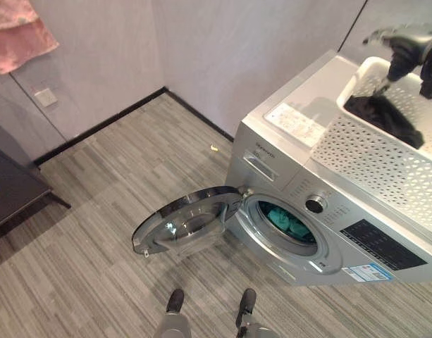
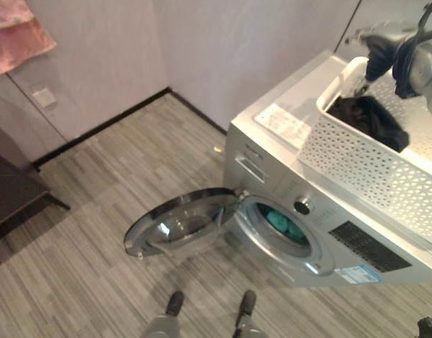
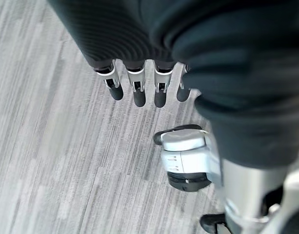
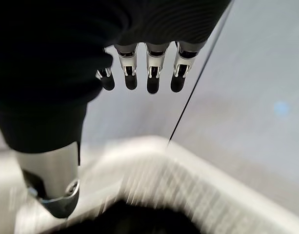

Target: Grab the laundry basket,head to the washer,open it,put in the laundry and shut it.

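Grey plank floor (image 1: 96,232), pale walls, pink cloth (image 1: 18,35) hanging at upper left. Washer (image 1: 286,151) standing with door (image 1: 184,222) swung fully open; teal laundry (image 1: 289,224) already inside the drum. White laundry basket (image 1: 378,162) resting on the washer top, dark garment (image 1: 385,116) lying in its far end. Right hand (image 4: 139,73) poised above the basket rim, fingers straight and released, holding nothing. Left hand (image 3: 139,85) hanging low over the floor, fingers relaxed, empty. Judged step: transfer of remaining laundry. Lower right hand onto the dark garment, gather a full fold before closing, lift clear of the rim, carry down into the drum opening, push well inside so no cloth trails over the door seal.
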Motion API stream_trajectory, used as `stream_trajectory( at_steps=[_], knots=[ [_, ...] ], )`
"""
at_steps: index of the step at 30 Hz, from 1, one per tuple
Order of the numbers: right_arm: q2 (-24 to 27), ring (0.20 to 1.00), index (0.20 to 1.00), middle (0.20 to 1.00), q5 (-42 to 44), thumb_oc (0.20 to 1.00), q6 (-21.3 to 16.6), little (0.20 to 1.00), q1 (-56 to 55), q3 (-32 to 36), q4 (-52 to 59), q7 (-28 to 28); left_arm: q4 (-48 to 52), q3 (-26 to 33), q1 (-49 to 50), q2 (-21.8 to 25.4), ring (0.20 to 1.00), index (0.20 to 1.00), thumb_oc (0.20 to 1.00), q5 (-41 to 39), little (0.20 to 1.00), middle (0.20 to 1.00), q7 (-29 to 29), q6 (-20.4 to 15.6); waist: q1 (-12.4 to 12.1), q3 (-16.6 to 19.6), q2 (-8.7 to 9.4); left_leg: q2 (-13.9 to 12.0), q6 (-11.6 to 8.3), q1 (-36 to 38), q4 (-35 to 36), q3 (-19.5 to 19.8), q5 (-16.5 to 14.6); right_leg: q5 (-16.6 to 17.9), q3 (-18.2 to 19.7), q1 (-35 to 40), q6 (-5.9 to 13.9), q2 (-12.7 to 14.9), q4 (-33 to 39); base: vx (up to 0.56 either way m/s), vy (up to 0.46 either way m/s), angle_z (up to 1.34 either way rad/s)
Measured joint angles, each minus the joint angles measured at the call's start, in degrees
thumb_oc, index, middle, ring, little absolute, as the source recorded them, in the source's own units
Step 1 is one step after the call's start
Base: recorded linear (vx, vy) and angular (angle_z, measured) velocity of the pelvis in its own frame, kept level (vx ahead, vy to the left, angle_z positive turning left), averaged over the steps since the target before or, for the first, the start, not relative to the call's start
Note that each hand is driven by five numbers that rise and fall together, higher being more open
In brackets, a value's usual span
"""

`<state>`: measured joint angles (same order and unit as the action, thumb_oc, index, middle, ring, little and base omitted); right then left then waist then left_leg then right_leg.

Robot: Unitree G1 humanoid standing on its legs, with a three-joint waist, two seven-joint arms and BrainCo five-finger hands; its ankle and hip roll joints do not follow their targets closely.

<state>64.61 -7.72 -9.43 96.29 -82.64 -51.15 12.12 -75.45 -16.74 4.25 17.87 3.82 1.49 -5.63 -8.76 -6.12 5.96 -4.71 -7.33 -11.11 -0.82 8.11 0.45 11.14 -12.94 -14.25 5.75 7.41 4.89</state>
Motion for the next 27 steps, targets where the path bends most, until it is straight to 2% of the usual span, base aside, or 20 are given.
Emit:
stream_trajectory(
  at_steps=[4,7,13,16,19,23,24,27],
  knots=[
    [0.8,1.000,1.000,1.000,0.0,1.000,0.7,1.000,-0.6,0.7,2.5,2.4,-0.1,-0.2,-0.6,-0.1,1.000,1.000,1.000,-0.6,1.000,1.000,0.7,0.0,0.2,-0.4,0.44,-0.3,-0.01,1.2,0.7,-0.8,0.0,0.1,0.2,0.5,-0.46,-0.2,0.0,0.02,0.003,-0.06],
    [0.7,1.000,1.000,1.000,-3.4,1.000,1.6,1.000,-0.7,1.7,-0.1,3.1,-0.3,-0.1,-2.3,0.0,1.000,1.000,1.000,-0.6,1.000,1.000,1.2,0.1,0.5,-0.6,0.81,-0.2,-0.01,2.5,1.1,-1.4,0.0,-0.2,1.1,1.2,-0.14,-0.2,0.0,0.02,0.026,-0.11],
    [0.4,1.000,1.000,1.000,-8.9,1.000,2.0,1.000,-0.5,2.9,-0.4,0.7,-0.4,0.1,-2.9,-0.3,1.000,1.000,1.000,-0.5,1.000,1.000,1.1,0.5,1.6,-1.0,-0.06,-0.2,0.02,3.4,1.2,-2.6,0.0,0.2,2.1,1.5,-0.48,-0.2,0.0,-0.01,0.011,-0.09],
    [0.2,1.000,1.000,1.000,-11.6,1.000,2.2,1.000,-0.6,2.8,-2.4,-0.8,-0.3,0.1,-3.0,-0.3,1.000,1.000,1.000,-0.5,1.000,1.000,1.0,0.4,1.7,-0.8,-1.18,-0.3,0.02,3.4,1.2,-2.6,0.0,0.3,2.2,1.5,-0.69,-0.4,0.0,-0.03,0.004,-0.04],
    [0.1,1.000,1.000,1.000,-13.0,1.000,2.3,1.000,-1.3,2.8,-2.2,-0.8,-0.5,0.1,-3.1,-0.3,1.000,1.000,1.000,-0.5,1.000,1.000,0.8,0.4,1.8,-0.8,-1.40,-0.5,-0.03,3.5,1.1,-2.7,0.0,0.4,2.3,1.4,-0.77,-0.5,0.0,-0.05,-0.001,-0.04],
    [-2.4,1.000,1.000,1.000,-13.0,1.000,3.4,1.000,-4.9,5.3,-0.6,1.0,-2.3,0.4,-3.1,-0.2,1.000,1.000,1.000,-0.6,1.000,1.000,0.8,0.6,2.0,-0.6,-1.22,-0.5,-0.05,3.9,1.1,-4.1,0.0,0.7,3.5,1.1,-0.64,-0.7,0.0,-0.03,-0.001,-0.15],
    [-2.6,1.000,1.000,1.000,-12.3,1.000,3.4,1.000,-6.8,6.8,-0.8,1.1,-2.3,0.6,-3.0,-0.2,1.000,1.000,1.000,-0.6,1.000,1.000,0.7,0.6,1.9,-0.5,-1.09,-0.5,-0.05,3.9,1.1,-4.1,0.0,0.7,3.5,1.1,-0.64,-0.7,0.0,-0.04,-0.010,0.01],
    [-3.2,1.000,1.000,1.000,-10.8,1.000,2.9,1.000,-16.9,17.5,-0.6,-1.2,-2.2,0.5,-2.2,-0.4,1.000,1.000,1.000,-1.1,1.000,1.000,0.4,0.4,1.3,0.1,-0.65,-0.5,-0.05,2.9,0.9,-3.9,0.0,0.7,3.4,0.6,-0.63,-0.7,0.0,-0.05,-0.019,0.02]
  ],
)
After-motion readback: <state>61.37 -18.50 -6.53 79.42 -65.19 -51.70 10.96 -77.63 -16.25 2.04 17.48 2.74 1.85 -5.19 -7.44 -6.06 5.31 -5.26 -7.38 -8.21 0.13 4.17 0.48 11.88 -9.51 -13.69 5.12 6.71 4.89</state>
